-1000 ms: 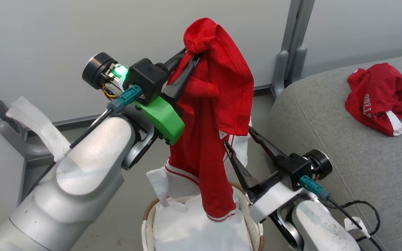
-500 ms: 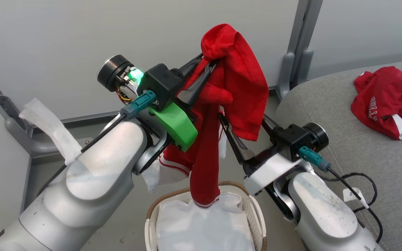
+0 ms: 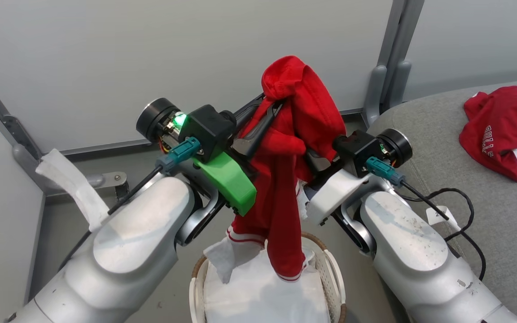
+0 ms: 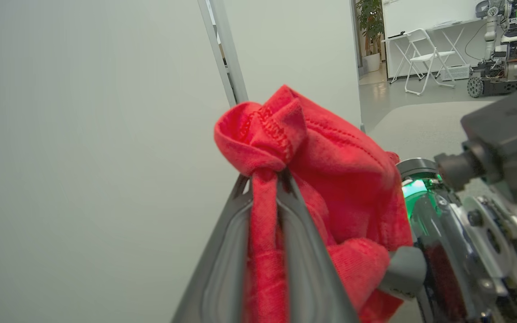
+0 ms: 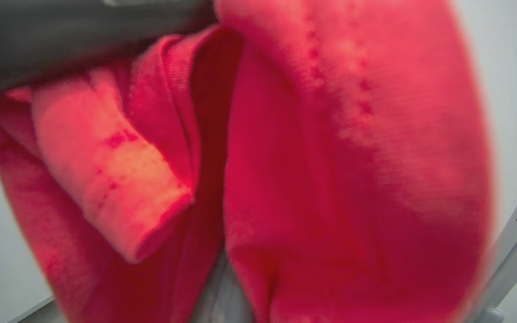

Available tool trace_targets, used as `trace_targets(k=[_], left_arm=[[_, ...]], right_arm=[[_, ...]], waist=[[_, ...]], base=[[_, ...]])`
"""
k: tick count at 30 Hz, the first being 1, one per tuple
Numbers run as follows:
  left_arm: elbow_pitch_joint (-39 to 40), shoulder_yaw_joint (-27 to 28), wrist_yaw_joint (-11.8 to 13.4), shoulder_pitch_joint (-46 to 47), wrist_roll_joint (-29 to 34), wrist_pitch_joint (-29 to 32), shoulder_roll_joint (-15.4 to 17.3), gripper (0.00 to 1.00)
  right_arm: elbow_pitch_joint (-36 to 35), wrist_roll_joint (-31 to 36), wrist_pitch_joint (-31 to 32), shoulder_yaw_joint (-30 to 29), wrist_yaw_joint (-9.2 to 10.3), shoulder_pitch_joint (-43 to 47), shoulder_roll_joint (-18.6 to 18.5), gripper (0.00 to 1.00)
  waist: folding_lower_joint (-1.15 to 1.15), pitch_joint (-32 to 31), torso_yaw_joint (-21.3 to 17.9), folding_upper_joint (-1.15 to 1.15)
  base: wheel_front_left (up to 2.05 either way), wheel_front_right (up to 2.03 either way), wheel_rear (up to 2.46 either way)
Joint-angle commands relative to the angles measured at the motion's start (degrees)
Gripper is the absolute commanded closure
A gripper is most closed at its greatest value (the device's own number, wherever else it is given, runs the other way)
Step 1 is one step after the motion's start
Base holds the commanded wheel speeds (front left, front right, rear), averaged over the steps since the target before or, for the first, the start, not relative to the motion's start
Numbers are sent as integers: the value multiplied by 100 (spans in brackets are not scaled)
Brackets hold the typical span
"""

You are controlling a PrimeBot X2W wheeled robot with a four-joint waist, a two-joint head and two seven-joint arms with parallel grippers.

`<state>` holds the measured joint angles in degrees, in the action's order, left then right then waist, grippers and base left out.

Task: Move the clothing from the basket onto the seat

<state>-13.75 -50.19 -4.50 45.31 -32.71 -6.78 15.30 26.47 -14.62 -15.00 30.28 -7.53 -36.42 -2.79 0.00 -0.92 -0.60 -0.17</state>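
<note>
The right gripper (image 3: 319, 160) has moved up to the red garment (image 3: 285, 188), fingers hidden behind it, grip unreadable, while the left gripper (image 4: 265, 177) clamps cloth bunched beyond its fingertips.

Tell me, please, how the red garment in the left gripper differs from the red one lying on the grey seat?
The held garment hangs lengthwise, pinched in the left gripper over the basket. The seat garment lies crumpled on the seat. The seat garment shows printed lettering, while the held garment shows none. Both are red with white trim.
</note>
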Motion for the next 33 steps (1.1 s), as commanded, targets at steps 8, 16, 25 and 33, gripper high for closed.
trace_targets(k=[8, 16, 25, 33], left_arm=[[-117, 186, 210, -693, -346, -454, 6, 34], [-300, 310, 225, -1382, -382, -802, -67, 0], [-528, 450, 67, -2117, -148, -846, -228, 0], [-584, 831, -86, -2473, 202, -843, -427, 0]], right_arm=[[-106, 282, -28, -352, 8, -205, -18, 100], [-192, 572, -28, -763, 8, -134, -18, 100], [-226, 876, -28, -1225, 8, -16, -18, 100], [-301, 1076, -28, -1542, 8, -35, -19, 100]], waist=[[0, 68, -13, 17], [0, 133, -5, 17], [0, 246, -61, 17], [0, 422, -193, 17]], base=[[0, 0, 0], [0, 0, 0], [0, 0, 0], [0, 0, 0]])
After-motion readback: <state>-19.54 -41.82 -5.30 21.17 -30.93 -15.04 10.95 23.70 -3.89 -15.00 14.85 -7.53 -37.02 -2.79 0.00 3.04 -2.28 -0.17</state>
